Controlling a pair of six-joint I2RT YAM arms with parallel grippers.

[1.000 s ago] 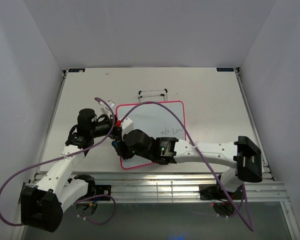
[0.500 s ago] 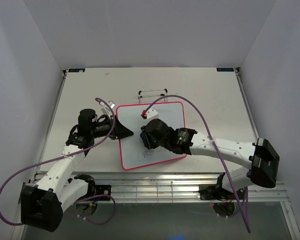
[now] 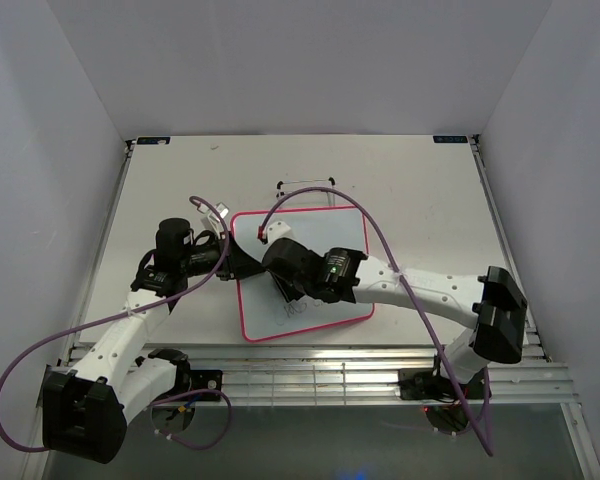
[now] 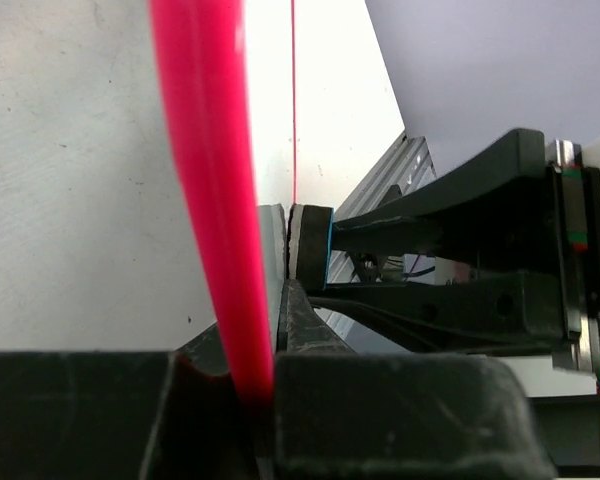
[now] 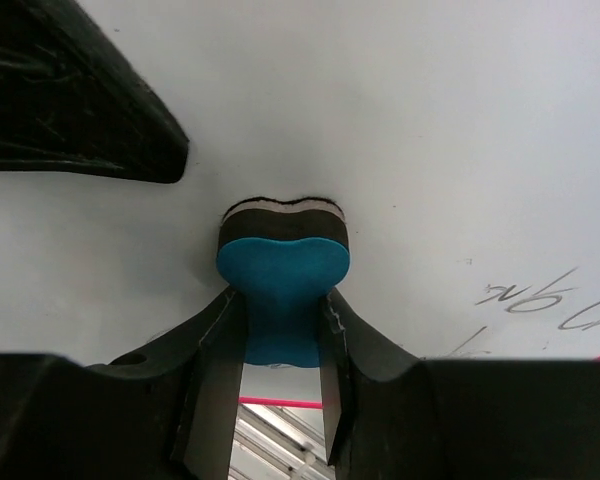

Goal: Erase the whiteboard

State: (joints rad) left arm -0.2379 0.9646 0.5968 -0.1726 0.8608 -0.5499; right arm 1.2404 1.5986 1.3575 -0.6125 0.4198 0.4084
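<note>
**Close quarters on the board: slips and a clash are the risks**

The whiteboard [image 3: 325, 228] is held tilted above the bench [image 3: 430, 190]. Its left edge sits between the left fingers [image 3: 244, 264] and its white face lies directly under the right fingers [image 5: 283, 300].

The left fingers are closed on the pink frame [image 4: 205, 200], pinching only that thin rim. The right fingers are closed on the blue eraser [image 5: 283, 265], whose felt pad presses on the face just ahead of their tips.

Dark scribbles [image 5: 528, 293] show off to the right of the right fingers in their own view, apart from the eraser, so we judge the wiping unfinished.

We see these dangers:

- **Clash between the arms.** The eraser works just beside the left fingers, whose dark tip shows up and to the left of it. A stroke pushed further that way could knock the two together.
- **Board slipping.** The left hold is on a narrow edge, so a hard sideways wipe could twist the board or pull it free.
- **Eraser slipping.** The right fingers grip only the eraser's narrow waist, so heavy downward pressure could tilt it or squeeze it out.
- **Cable snagging.** The purple cable [image 3: 378, 255] arches over the board behind the right fingers and could drag or catch.
</note>
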